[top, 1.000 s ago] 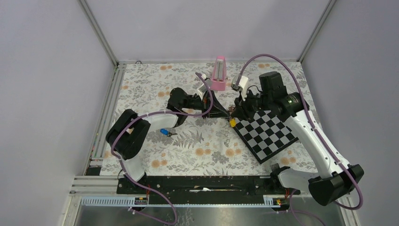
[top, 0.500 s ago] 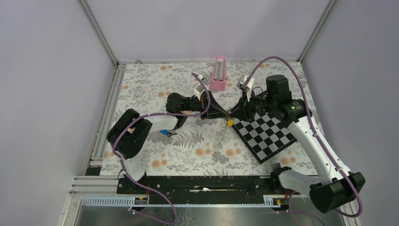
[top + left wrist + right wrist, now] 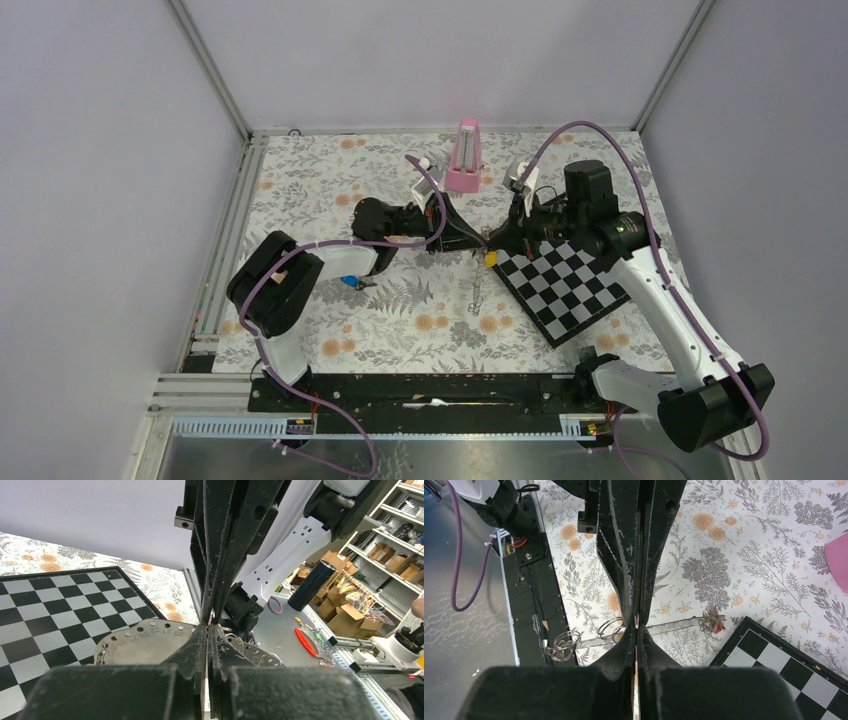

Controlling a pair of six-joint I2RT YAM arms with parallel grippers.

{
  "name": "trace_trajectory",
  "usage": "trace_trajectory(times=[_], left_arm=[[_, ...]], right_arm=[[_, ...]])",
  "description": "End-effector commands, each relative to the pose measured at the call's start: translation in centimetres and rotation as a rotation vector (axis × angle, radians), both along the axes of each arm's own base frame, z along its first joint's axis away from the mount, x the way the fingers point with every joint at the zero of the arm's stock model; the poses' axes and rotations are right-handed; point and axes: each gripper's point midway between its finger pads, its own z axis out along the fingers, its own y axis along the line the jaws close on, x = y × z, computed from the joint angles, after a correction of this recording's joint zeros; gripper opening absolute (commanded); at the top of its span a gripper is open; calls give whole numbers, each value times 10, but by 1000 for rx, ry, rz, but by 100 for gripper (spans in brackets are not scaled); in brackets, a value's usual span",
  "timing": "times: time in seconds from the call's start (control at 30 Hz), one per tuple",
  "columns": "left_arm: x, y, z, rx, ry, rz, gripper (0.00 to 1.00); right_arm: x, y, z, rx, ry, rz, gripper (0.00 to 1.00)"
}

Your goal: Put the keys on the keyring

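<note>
My left gripper (image 3: pixel 477 242) and right gripper (image 3: pixel 493 240) meet tip to tip above the floral cloth, both with jaws closed. A thin metal ring shows at the closed tips. In the left wrist view my left gripper (image 3: pixel 208 626) touches the right arm's black fingers (image 3: pixel 220 555). The keyring (image 3: pixel 476 297) hangs in the air at the tips. In the right wrist view its strap (image 3: pixel 674 625), silver rings (image 3: pixel 559 646) and red piece (image 3: pixel 720 625) show beyond my right gripper (image 3: pixel 636 628). The yellow key (image 3: pixel 492 259) hangs right under the tips. The blue key (image 3: pixel 349 281) lies by the left arm.
A black-and-white checkerboard (image 3: pixel 570 285) lies at the right, its corner close to the yellow key. A pink metronome-like block (image 3: pixel 465 155) stands at the back centre. Metal frame rails border the cloth on the left and at the near edge.
The right wrist has rolled and drawn back slightly to the right. The keyring strap now shows more plainly in the air at the tips. The left arm has barely moved.
</note>
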Motion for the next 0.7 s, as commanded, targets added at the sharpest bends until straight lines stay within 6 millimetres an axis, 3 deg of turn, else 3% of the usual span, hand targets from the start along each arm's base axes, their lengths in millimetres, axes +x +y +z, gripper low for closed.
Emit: trace_trajectory(times=[0.0, 0.13, 0.27, 0.67], left_arm=[[0, 2, 13, -43, -114, 14, 7], [9, -3, 11, 14, -177, 34, 23], [16, -7, 10, 60, -217, 28, 29], [17, -15, 9, 75, -229, 4, 28]], right_arm=[[5, -3, 8, -21, -55, 11, 0], [7, -8, 4, -84, -49, 10, 0], [8, -11, 2, -112, -37, 14, 0], [6, -11, 2, -157, -16, 23, 0]])
